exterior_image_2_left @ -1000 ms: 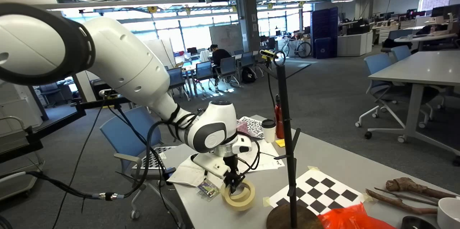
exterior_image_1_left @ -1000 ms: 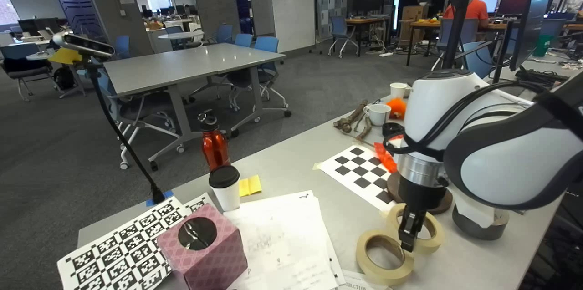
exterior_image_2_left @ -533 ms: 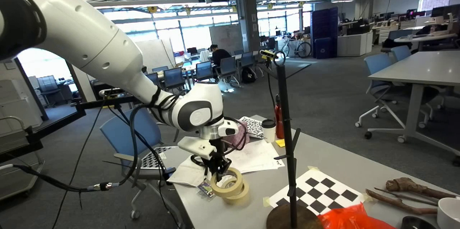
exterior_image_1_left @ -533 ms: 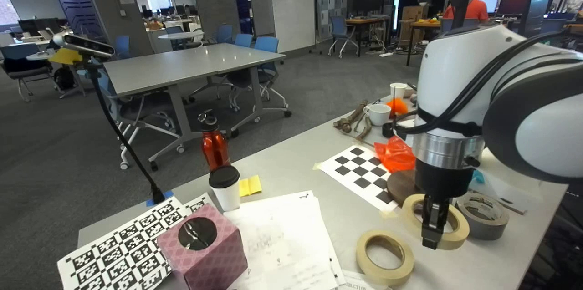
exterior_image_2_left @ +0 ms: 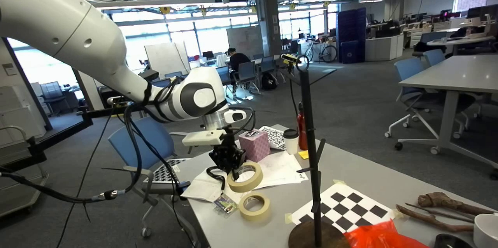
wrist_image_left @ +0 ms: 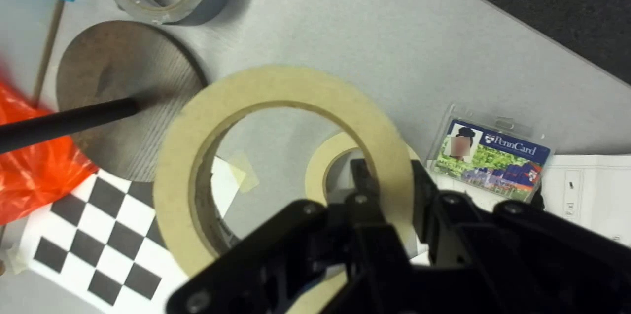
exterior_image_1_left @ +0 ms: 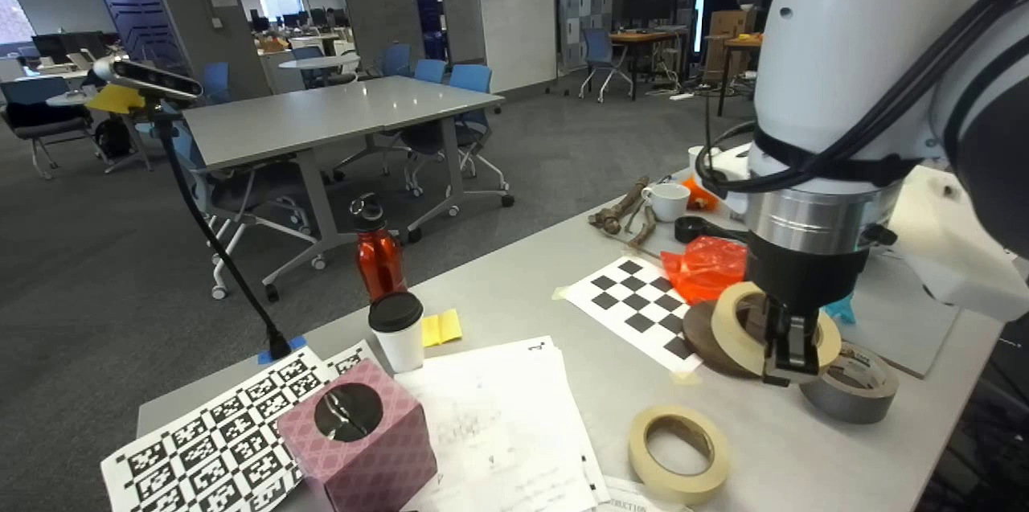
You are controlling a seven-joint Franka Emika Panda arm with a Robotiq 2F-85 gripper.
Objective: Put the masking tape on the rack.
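Observation:
My gripper [wrist_image_left: 393, 182] is shut on one side of the wall of the masking tape [wrist_image_left: 286, 86], one finger inside the hole and one outside. The tape is a beige ring held above the table, slightly tilted, and shows in both exterior views [exterior_image_1_left: 730, 327] [exterior_image_2_left: 244, 186]. The gripper also shows there [exterior_image_1_left: 792, 374] [exterior_image_2_left: 235, 173]. The rack [exterior_image_2_left: 310, 150] is a tall dark pole with side pegs. Its brown disc base [wrist_image_left: 123, 57] lies beyond the tape in the wrist view. In an exterior view the base [exterior_image_1_left: 707, 347] is partly covered by the tape, and the arm hides the pole.
A second beige roll [exterior_image_2_left: 255, 215] lies flat on the table below the held one. A dark grey tape roll [exterior_image_1_left: 852, 401] lies near the rack base. A red plastic bag [exterior_image_1_left: 703, 267] and a checkerboard sheet [exterior_image_2_left: 346, 205] lie beside the base. A card [wrist_image_left: 493, 158] lies nearby.
My gripper has risen with the masking tape in it, moving away from the second beige roll. The second roll and the rack have not moved.

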